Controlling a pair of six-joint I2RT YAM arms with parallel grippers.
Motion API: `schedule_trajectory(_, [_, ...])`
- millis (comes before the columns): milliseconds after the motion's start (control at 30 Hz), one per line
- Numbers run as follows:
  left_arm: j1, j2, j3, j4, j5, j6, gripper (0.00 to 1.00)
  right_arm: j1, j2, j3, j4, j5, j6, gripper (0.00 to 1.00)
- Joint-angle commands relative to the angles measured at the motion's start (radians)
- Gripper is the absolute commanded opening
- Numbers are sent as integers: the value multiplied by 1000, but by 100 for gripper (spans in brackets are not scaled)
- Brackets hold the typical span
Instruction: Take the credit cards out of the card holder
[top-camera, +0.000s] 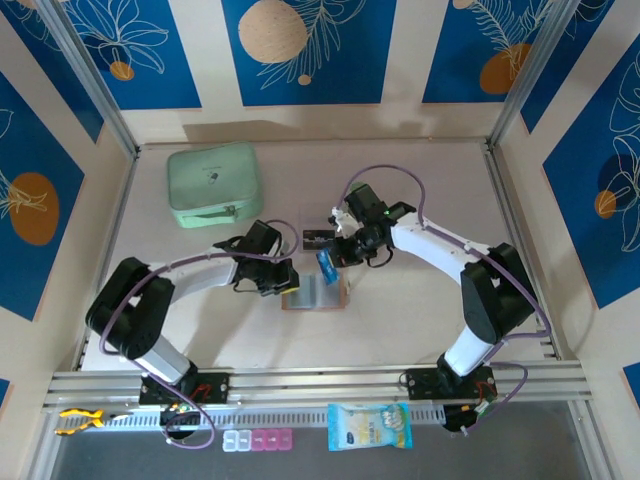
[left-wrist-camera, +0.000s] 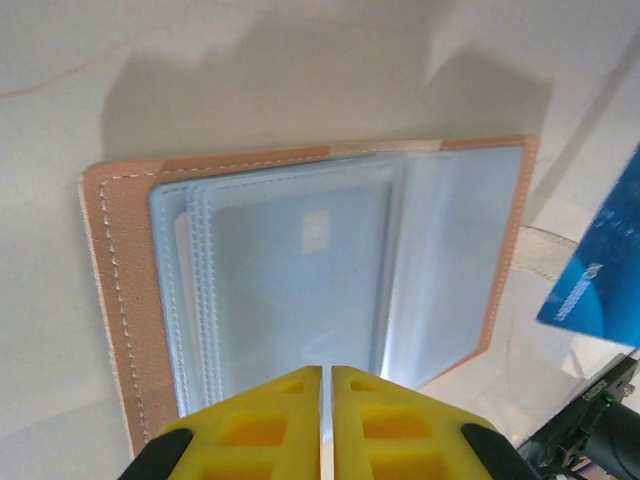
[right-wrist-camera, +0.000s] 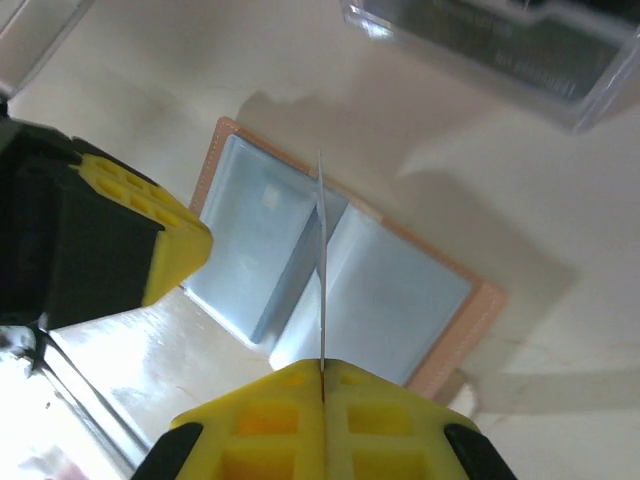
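- the table (top-camera: 420, 330) bears the card holder (left-wrist-camera: 120, 300), lying open and flat between both grippers
- the left gripper (left-wrist-camera: 327, 375) has its fingers slightly apart at the holder's edge
- the right gripper (right-wrist-camera: 322, 370) pinches one blue credit card (top-camera: 325, 262), held above the holder

walls (top-camera: 402, 60): cream with blue leaf-print panels (top-camera: 350, 60) and orange discs | table (top-camera: 400, 330): pale beige, matte | frame: aluminium rails (top-camera: 320, 384) along near edge, posts (top-camera: 95, 85) in back corners | light: soft, even
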Motion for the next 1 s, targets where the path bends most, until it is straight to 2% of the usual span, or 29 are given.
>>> schedule_trajectory(0, [19,-38,10,-12,-8,-4,12,-12,27,89,-135,89,-295,0])
schedule_trajectory(233, [62,-78,-37,2,-27,-1,13,-7,134,286,-215,134,-706,0])
schedule_trajectory(400, [89,-127,-65,-22,-40,7,14,-16,215,423,-254,136,-893,0])
schedule_trajectory(633, [128,-194,-98,-55,-48,15,14,-58,392,709,-398,105,-979,0])
schedule_trajectory(967, [151,-227,-127,-69,-46,15,14,-95,584,958,-526,59,-1043,0])
